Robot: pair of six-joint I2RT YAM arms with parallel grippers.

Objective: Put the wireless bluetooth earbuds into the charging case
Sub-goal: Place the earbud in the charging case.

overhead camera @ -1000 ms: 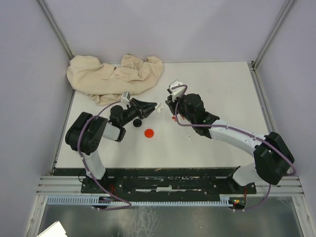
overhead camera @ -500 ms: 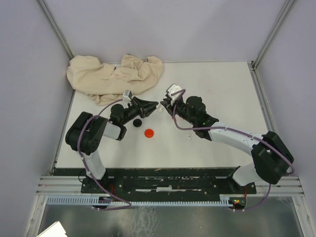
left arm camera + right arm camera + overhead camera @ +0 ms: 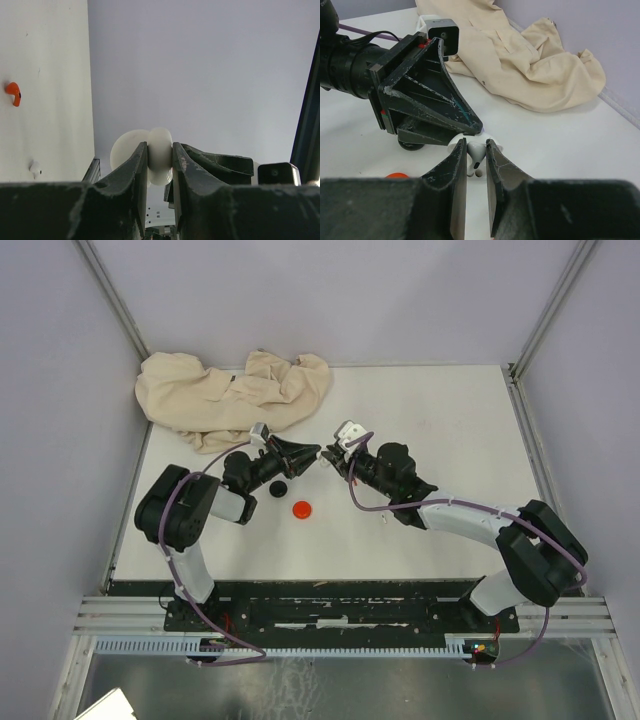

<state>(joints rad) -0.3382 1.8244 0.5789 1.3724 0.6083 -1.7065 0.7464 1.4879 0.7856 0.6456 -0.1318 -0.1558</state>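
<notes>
Right wrist view first: the right gripper (image 3: pixel 475 143) has its two fingers drawn close together, pinching a white earbud (image 3: pixel 476 153) with its rounded head up and its stem pointing down. Directly behind the earbud sits the white charging case (image 3: pixel 496 146), of which only small pieces show on either side of the fingers. The left gripper (image 3: pixel 471 128) comes in from the left, and its dark wedge-shaped fingers meet the case at their tips.

From the left wrist, the left fingers (image 3: pixel 137 165) press against both sides of the case (image 3: pixel 161 150), and a round white part (the lid, as far as one can tell) stands out behind it. That view is turned sideways, so the table (image 3: pixel 45 60) fills the left edge; on it lie a red earbud (image 3: pixel 13 93) and a loose white earbud (image 3: pixel 34 169), well apart from each other.

From above, the two grippers meet tip to tip near the middle of the table, just in front of a crumpled beige cloth (image 3: pixel 230 390). A black disc (image 3: pixel 279 486) lies beside the left arm, a red disc (image 3: pixel 302 509) just nearer than that. The loose white earbud lies just in front of the right arm's forearm.
</notes>
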